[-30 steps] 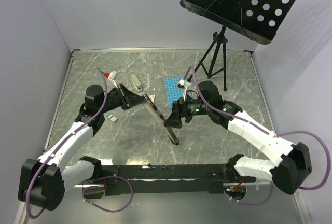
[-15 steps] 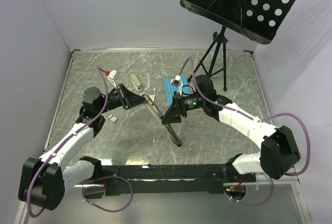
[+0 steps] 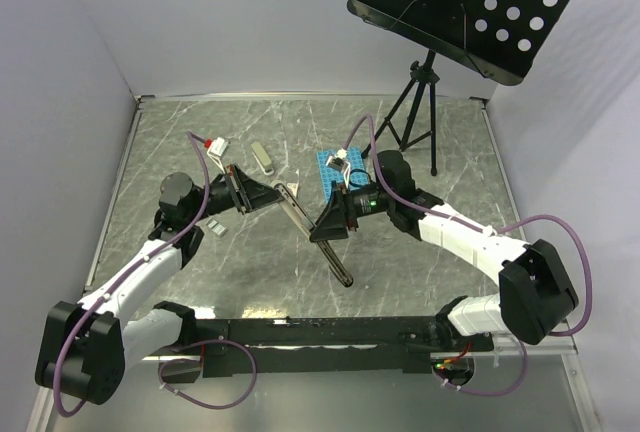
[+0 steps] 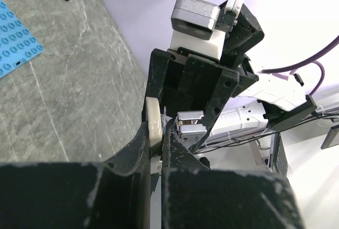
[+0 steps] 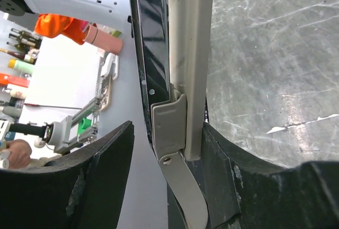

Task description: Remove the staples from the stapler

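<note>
The slim black stapler hangs tilted above the table between both arms. My left gripper is shut on its far upper end; in the left wrist view a cream part of the stapler is pinched between the jaws. My right gripper is open around the stapler's middle. In the right wrist view the stapler rests against the right finger, and a gap separates it from the left finger. One small grey piece lies on the table by my left arm.
A blue studded plate lies behind the right wrist. A small tan-white block lies at the back left. A black tripod stand with a perforated board stands at the back right.
My right arm has swung in toward the back and left, and its gripper has closed in around the stapler's middle. The left gripper still holds the stapler's upper end.
</note>
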Robot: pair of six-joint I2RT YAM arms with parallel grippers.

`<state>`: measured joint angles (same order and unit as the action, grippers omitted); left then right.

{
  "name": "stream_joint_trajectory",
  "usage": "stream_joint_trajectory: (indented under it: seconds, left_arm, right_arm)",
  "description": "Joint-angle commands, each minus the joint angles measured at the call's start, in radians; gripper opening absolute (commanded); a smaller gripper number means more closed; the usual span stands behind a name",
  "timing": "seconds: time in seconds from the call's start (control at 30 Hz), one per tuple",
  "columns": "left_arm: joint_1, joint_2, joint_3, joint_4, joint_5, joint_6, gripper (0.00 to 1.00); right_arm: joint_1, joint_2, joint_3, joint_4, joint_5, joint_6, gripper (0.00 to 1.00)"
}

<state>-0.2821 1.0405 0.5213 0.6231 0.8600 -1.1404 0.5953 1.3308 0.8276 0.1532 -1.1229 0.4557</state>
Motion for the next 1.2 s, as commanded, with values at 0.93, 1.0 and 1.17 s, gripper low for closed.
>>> stream_joint_trajectory:
  seconds: [0.93, 1.0, 1.17]
  left_arm:
    - [0.04, -0.053, 0.051, -0.195, -0.121, 0.079, 0.6]
    - [0.043, -0.053, 0.08, -0.335, -0.175, 0.144, 0.61]
    - [0.069, -0.077, 0.151, -0.506, -0.26, 0.232, 0.61]
  right_arm:
    - [-0.058, -0.117, -0.102, -0.059, 0.135, -0.032, 0.0]
    - [-0.058, -0.123, -0.096, -0.13, 0.185, -0.051, 0.0]
    - [-0.035, -0.125, -0.025, -0.357, 0.499, -0.132, 0.0]
